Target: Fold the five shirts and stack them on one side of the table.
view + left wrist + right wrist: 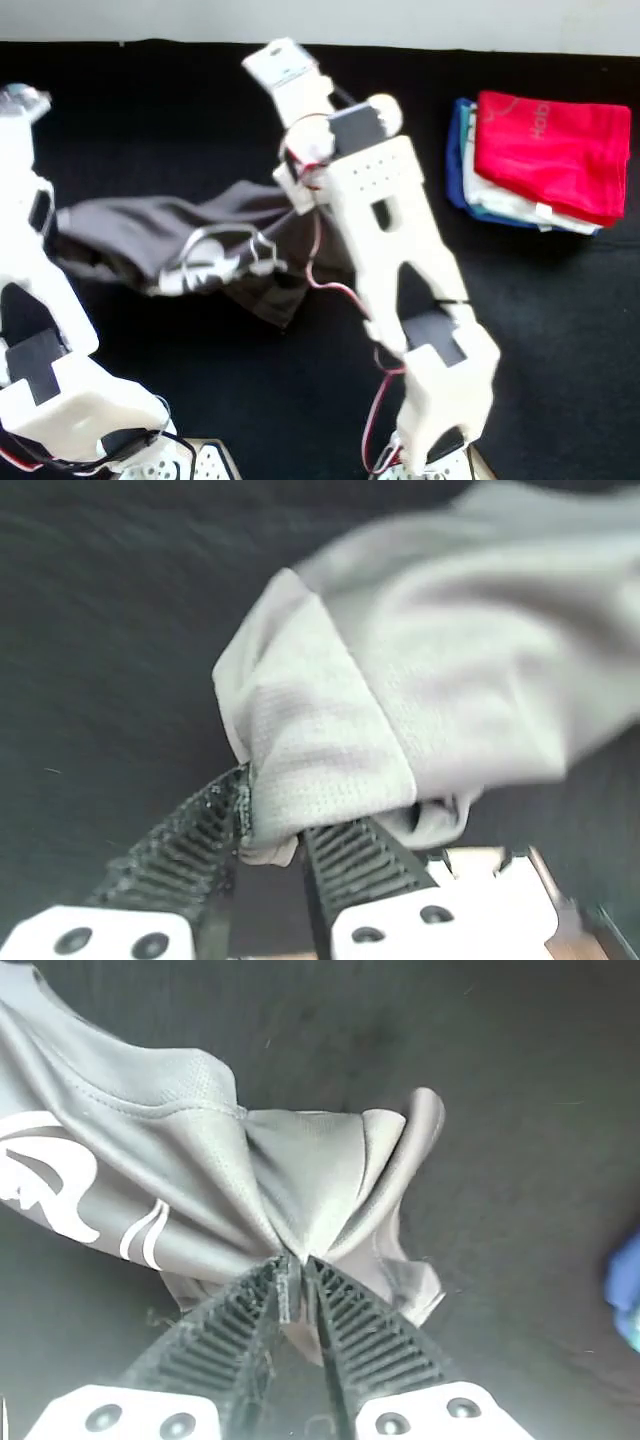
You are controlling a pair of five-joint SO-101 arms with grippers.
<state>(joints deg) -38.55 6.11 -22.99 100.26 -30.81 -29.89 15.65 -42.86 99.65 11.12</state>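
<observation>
Closest to the lens: right gripper, ribbed fingers pinched tight on a gathered fold of the grey shirt, at the shirt's end nearer the folded stack. Right arm stretched forward over the black table, wrist tipped down. Left gripper clamped on a hem corner at the end farthest from the stack, left arm reared up there. Shirt crumpled between both, well apart from the stack.
</observation>
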